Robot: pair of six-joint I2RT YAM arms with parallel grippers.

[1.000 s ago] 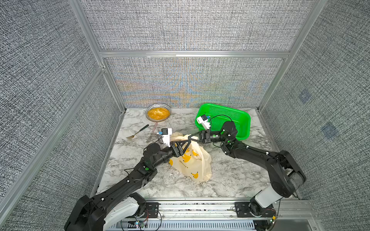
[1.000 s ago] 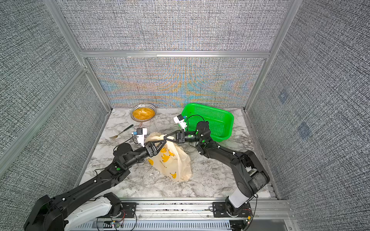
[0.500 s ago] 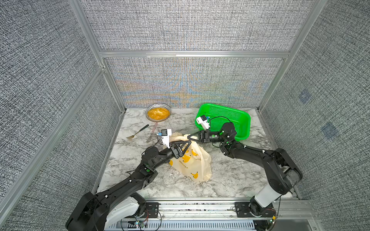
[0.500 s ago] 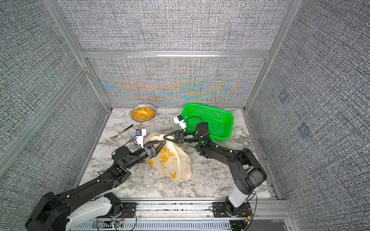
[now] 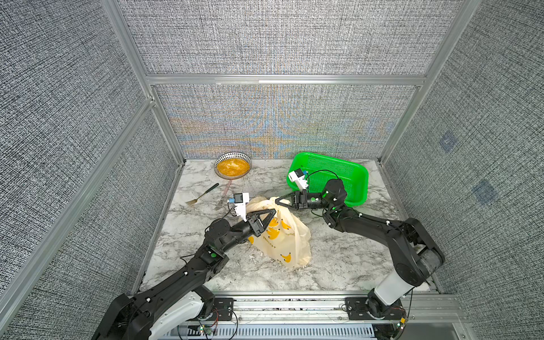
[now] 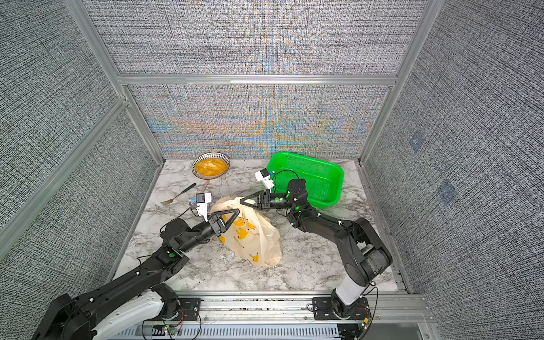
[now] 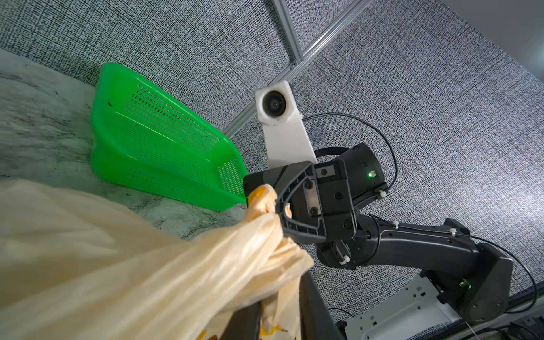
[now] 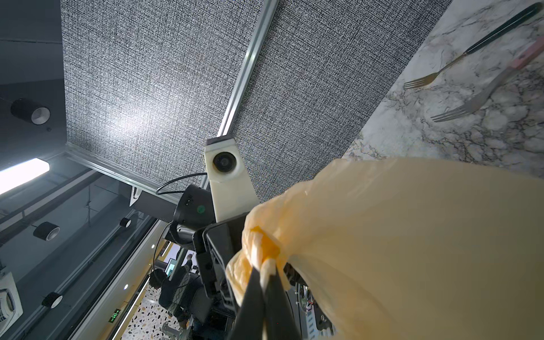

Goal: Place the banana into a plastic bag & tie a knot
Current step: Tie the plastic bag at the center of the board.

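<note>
**Over mid-table: both grippers at the bag's neck**

Near the middle of the marble table (image 5: 338, 262), the plastic bag (image 5: 284, 238) lies bulging, its printed yellow bananas facing up and its gathered neck at the far end. At that neck my left gripper (image 5: 274, 210) reaches in from the near left. Its 2 fingertips are still a little apart and closing, with the cream plastic loose between them, not yet pinched. My right gripper (image 5: 277, 202) reaches in from the right, just beyond the left one and almost tip to tip with it. Its fingers (image 8: 250, 300) are pressed together with a cream strip of the bag squeezed between them, which is plain in the right wrist view. I cannot make out the banana itself through the plastic. At the far right stands the green basket (image 5: 357, 188), just behind my right wrist. At the far left sits a bowl (image 5: 217, 169) of orange food. The 2 forks (image 5: 201, 195) lie nearer than the bowl, left of the bag and apart from it.
</note>
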